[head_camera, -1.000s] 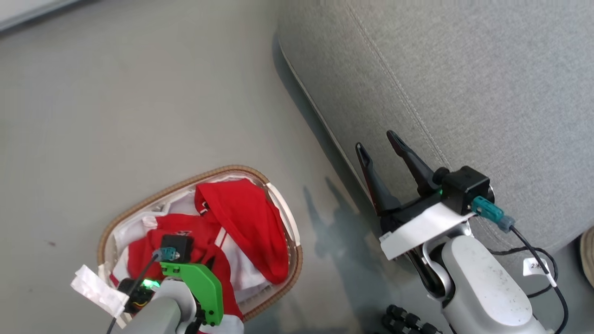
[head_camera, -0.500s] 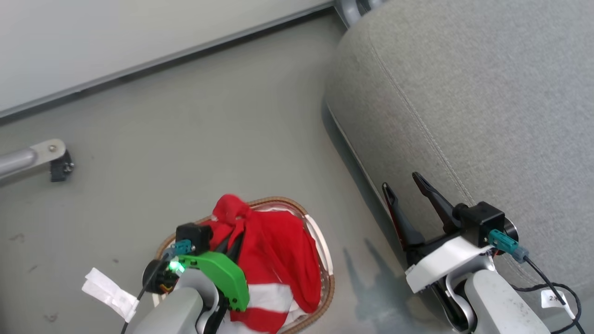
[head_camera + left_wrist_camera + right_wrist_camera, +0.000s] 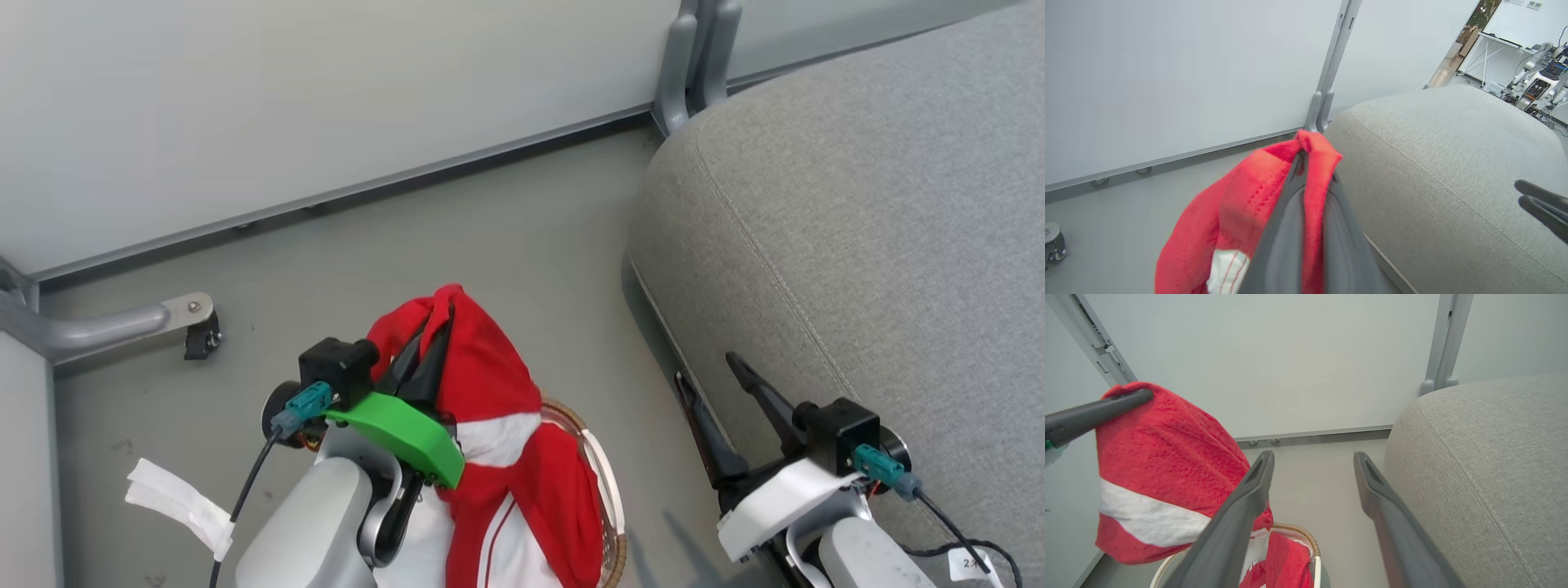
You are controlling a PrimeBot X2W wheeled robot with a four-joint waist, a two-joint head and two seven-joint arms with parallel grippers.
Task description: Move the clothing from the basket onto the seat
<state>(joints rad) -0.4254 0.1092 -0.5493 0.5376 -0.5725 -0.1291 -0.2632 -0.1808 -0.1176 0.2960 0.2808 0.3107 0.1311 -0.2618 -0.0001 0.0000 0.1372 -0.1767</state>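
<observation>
My left gripper (image 3: pixel 437 314) is shut on a bunched fold of the red clothing (image 3: pixel 490 384), which has a white band and hangs from the fingers above the basket (image 3: pixel 608 498). In the left wrist view the fabric (image 3: pixel 1241 196) wraps over the closed fingertips. More red clothing (image 3: pixel 1286 559) lies inside the basket under the raised piece (image 3: pixel 1163 457). The big grey seat (image 3: pixel 857 229) fills the right side. My right gripper (image 3: pixel 706 367) is open and empty beside the seat's front edge, right of the basket.
A white wall panel with a grey baseboard runs behind the basket. A grey metal post (image 3: pixel 694 57) stands at the seat's far corner, and a metal foot with a caster (image 3: pixel 192 322) sits at the left. Bare grey floor (image 3: pixel 555 269) separates basket and seat.
The head view has tilted up toward the wall. My left gripper has risen out of the basket with the red garment hanging from it. The right gripper stays open.
</observation>
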